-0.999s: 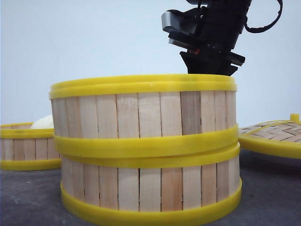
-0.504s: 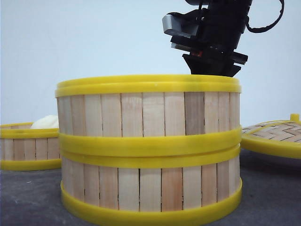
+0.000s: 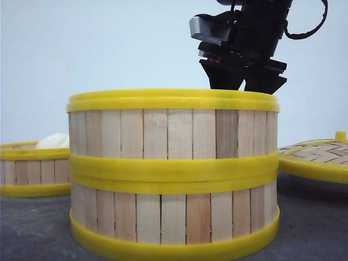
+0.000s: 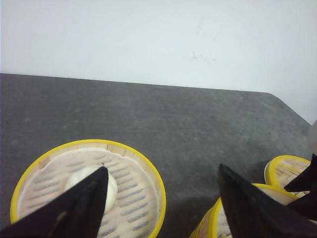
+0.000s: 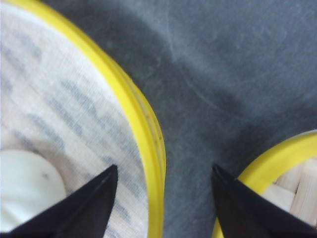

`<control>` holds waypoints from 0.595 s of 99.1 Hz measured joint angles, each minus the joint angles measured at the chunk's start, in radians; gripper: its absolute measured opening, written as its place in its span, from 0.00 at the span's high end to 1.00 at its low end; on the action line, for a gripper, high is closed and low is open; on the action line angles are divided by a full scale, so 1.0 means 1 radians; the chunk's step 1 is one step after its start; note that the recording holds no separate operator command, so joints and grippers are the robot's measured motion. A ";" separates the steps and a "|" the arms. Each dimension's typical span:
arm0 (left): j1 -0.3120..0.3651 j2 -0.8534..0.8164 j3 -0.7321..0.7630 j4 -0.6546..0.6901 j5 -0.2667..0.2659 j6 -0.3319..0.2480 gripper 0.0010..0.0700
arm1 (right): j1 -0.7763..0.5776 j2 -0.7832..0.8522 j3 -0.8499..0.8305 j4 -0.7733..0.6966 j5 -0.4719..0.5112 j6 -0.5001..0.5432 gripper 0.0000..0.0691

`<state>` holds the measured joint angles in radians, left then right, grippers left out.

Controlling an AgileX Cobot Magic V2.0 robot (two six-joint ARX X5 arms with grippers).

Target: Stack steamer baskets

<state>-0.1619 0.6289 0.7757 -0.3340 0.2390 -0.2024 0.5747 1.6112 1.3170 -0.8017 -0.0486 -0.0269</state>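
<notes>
Two steamer baskets stand stacked in the middle, the top basket squarely on the lower basket. My right gripper hangs open just above the top basket's far right rim. Its fingers straddle that rim without touching it, and a white bun lies inside on the slatted bamboo floor. A third steamer basket sits alone at the left with a bun in it. My left gripper is open above the table between that basket and the stack.
A flat woven lid with a yellow rim lies to the right of the stack, also seen past the right finger. The dark grey table ends at a white wall behind.
The top basket slid right and dropped slightly, now lined up on the lower one. My right gripper's fingers have spread apart and let go of its rim.
</notes>
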 joint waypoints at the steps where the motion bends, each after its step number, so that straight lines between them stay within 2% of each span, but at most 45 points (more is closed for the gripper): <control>1: 0.000 0.000 0.000 0.000 0.000 0.000 0.40 | 0.000 -0.001 0.000 0.001 0.000 0.000 0.45; 23: 0.000 0.000 0.000 -0.039 0.000 0.023 0.40 | 0.000 -0.124 -0.005 0.025 0.000 0.006 0.45; 36: 0.000 0.003 0.000 -0.048 0.000 0.038 0.40 | 0.000 -0.283 -0.005 0.045 0.007 0.011 0.45; 59: 0.000 0.026 0.000 -0.049 0.000 0.046 0.40 | 0.019 -0.566 -0.005 0.051 0.097 0.036 0.45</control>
<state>-0.1619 0.6548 0.7757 -0.3828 0.2390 -0.1562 0.5941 1.0447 1.3117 -0.7509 0.0483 0.0093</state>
